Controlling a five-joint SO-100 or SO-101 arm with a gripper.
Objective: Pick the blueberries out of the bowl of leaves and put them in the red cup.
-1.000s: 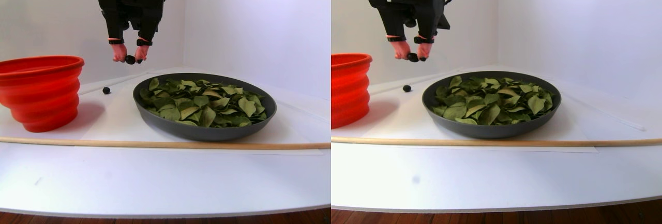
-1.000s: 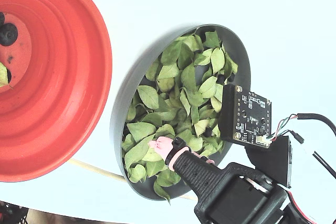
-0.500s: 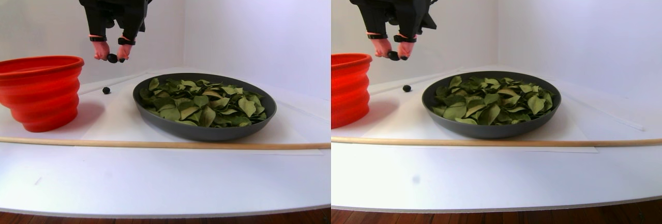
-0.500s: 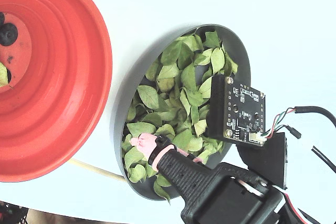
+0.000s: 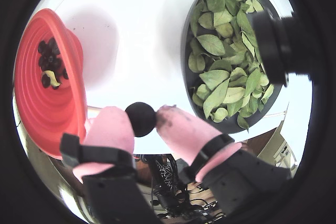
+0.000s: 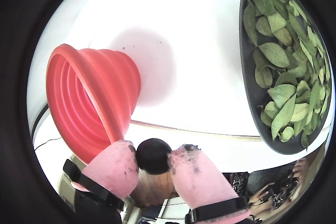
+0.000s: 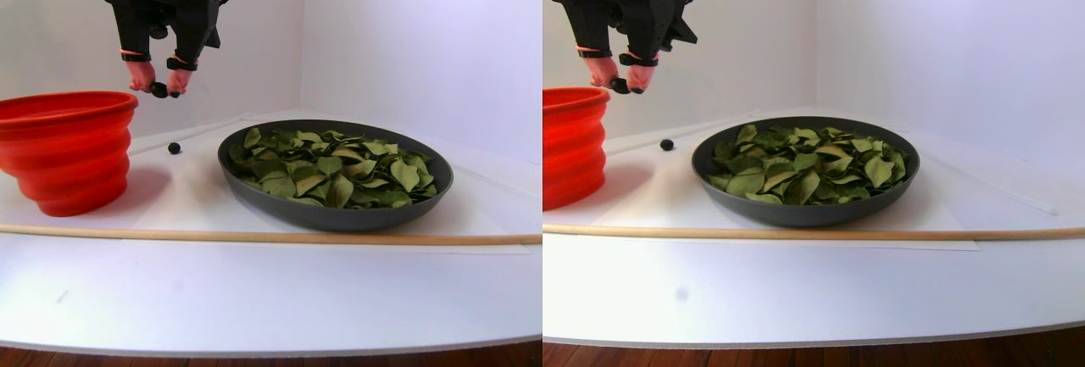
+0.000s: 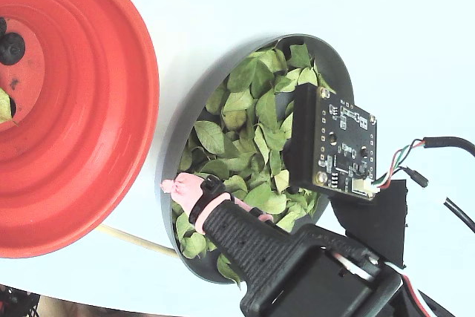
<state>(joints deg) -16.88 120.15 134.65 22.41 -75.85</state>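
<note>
White tabletop (image 7: 254, 291) carries the red cup (image 7: 68, 151) at the left of the stereo pair view and the grey bowl (image 7: 339, 214) of leaves (image 7: 335, 168) beside it. Raised in the air between the two, just beside the cup's rim, the hand (image 5: 140, 119) pinches one blueberry (image 5: 140, 119) between its pink fingertips (image 5: 181, 129). Several berries (image 5: 50, 64) lie in the cup's bottom. A stray berry (image 7: 175, 147) sits on the tabletop behind, well below the hand.

A white worktop (image 7: 254, 299) carries the red cup (image 7: 68, 151) at the left of the stereo pair view, the grey bowl (image 7: 335, 213) beside it, one loose blueberry (image 7: 174, 147) between them, and a wooden rod (image 7: 254, 236) in front
</note>
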